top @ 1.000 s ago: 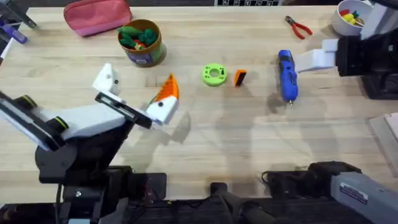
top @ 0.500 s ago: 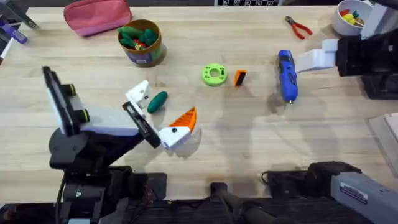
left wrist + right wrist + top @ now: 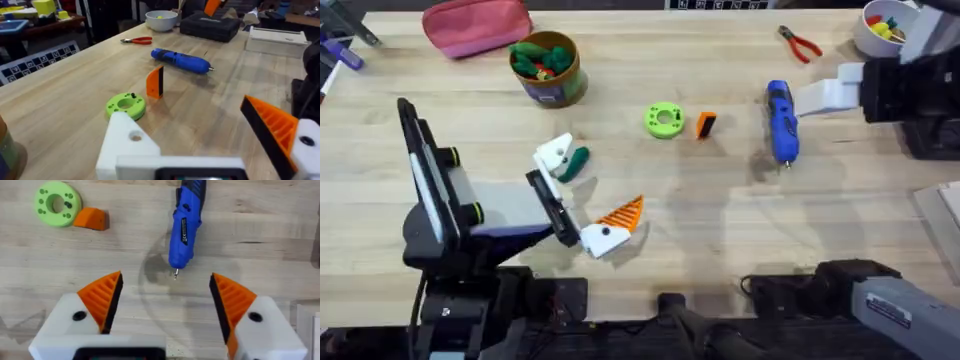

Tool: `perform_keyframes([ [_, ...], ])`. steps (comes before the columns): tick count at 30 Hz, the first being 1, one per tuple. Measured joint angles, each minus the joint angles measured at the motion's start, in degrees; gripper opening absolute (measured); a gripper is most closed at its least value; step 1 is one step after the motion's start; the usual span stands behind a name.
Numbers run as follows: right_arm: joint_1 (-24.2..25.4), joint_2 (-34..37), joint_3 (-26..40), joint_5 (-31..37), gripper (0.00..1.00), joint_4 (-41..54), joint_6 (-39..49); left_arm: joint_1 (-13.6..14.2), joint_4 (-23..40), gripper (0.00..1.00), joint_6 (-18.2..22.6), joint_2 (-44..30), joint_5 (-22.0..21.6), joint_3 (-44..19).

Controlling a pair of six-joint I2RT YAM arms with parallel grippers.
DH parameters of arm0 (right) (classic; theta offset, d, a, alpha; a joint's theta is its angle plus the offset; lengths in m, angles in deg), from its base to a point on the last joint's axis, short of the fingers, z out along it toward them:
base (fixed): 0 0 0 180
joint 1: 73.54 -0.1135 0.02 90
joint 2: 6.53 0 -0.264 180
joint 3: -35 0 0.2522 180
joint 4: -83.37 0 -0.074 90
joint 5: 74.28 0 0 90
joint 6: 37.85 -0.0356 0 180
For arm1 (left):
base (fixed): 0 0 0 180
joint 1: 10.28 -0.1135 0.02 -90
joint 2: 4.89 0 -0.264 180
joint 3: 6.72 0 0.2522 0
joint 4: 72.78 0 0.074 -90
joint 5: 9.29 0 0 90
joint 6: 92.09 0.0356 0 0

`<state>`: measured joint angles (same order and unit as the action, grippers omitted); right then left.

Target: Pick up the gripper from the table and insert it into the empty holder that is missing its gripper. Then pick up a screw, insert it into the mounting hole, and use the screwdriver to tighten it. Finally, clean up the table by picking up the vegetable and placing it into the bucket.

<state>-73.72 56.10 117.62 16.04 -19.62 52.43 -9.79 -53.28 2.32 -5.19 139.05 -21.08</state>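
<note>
— Swinging back toward its base, that left gripper (image 3: 582, 198) has uncovered the vegetable (image 3: 576, 159), now just beside its bare white holder (image 3: 554, 154) finger.

— Is it carrying anything?

— Nothing. It's spread wide, 1 finger with an orange tip, the other bare. The right gripper (image 3: 162, 302) is wide too, hovering over the screwdriver (image 3: 781, 121).

— And the gripper (image 3: 705, 124) part?

— Standing on edge beside the green disc (image 3: 664, 120), mid-table, between the 2 arms. From the left wrist it's ahead, past the disc, its long edge upright. I'd guess the right arm sits slightly nearer.
</note>
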Motion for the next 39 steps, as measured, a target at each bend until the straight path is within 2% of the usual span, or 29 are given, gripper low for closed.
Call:
perform_keyframes([
  [14,0.00,0.02,0.00,0.00,0.994,0.00,0.00,0.00,0.50,0.985,4.32,0.00,3.06,0.00],
  [30,0.00,0.00,0.00,0.00,0.994,0.00,0.00,0.00,0.55,0.985,3.88,-0.02,3.62,0.00],
  [39,0.00,0.00,0.00,0.00,0.994,0.00,0.00,0.00,0.54,0.986,1.59,-0.02,3.60,0.00],
])
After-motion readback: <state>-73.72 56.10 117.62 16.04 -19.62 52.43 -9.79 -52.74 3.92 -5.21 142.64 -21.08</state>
